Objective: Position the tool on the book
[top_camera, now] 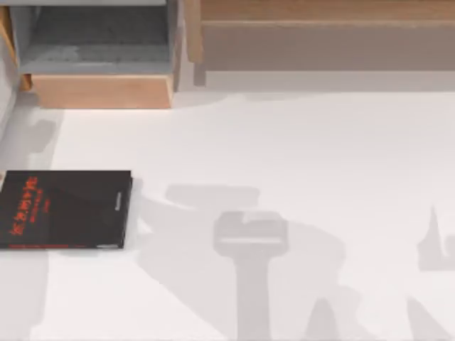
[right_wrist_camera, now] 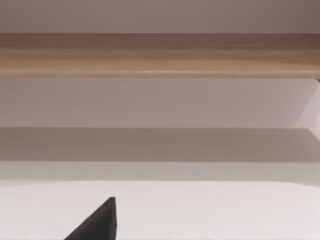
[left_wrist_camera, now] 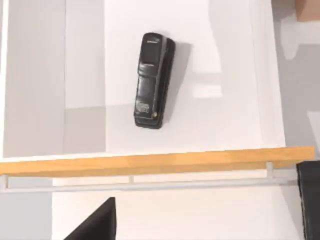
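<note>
We see the black book (top_camera: 65, 209) lying flat at the table's (top_camera: 298, 156) left edge; the dark stapler-like tool (left_wrist_camera: 152, 80) lies in a white wood-fronted drawer (left_wrist_camera: 150, 162) under our left wrist; we cannot tell either gripper's jaws

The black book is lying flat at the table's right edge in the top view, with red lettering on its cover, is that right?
Not quite. The black book does lie flat on the white table with red lettering on its cover, but the top view shows it at the table's left edge, not the right.
</note>
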{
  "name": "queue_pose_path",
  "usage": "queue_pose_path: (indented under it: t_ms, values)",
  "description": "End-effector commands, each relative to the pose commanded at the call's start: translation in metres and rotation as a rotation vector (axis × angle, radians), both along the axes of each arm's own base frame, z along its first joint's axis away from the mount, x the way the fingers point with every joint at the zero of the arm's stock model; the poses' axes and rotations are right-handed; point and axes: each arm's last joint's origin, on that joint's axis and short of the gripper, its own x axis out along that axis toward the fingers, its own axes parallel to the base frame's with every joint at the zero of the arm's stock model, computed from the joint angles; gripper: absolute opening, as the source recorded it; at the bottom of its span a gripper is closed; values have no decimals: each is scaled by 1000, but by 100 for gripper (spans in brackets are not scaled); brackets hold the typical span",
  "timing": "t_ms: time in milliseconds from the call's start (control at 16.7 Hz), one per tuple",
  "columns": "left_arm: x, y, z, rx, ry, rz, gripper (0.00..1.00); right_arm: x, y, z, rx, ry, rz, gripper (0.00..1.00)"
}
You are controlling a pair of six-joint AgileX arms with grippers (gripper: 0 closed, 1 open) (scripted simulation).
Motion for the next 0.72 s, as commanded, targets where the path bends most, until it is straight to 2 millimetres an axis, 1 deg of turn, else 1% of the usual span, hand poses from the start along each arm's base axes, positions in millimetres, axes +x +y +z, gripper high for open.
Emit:
queue_pose_path:
  t_ms: [60, 180, 360, 540, 720]
  values:
    - [21, 10, -3, -5, 57, -3, 100, 0, 0, 0, 0, 0, 0, 100]
    - [61, 32, -15, -22, 166, -11, 100, 0, 0, 0, 0, 0, 0, 100]
    - [111, 62, -49, -56, 311, -27, 100, 0, 0, 0, 0, 0, 0, 100]
    - [145, 85, -90, -93, 423, -47, 100, 0, 0, 0, 0, 0, 0, 100]
    - [165, 97, -126, -119, 487, -72, 100, 0, 0, 0, 0, 0, 0, 100]
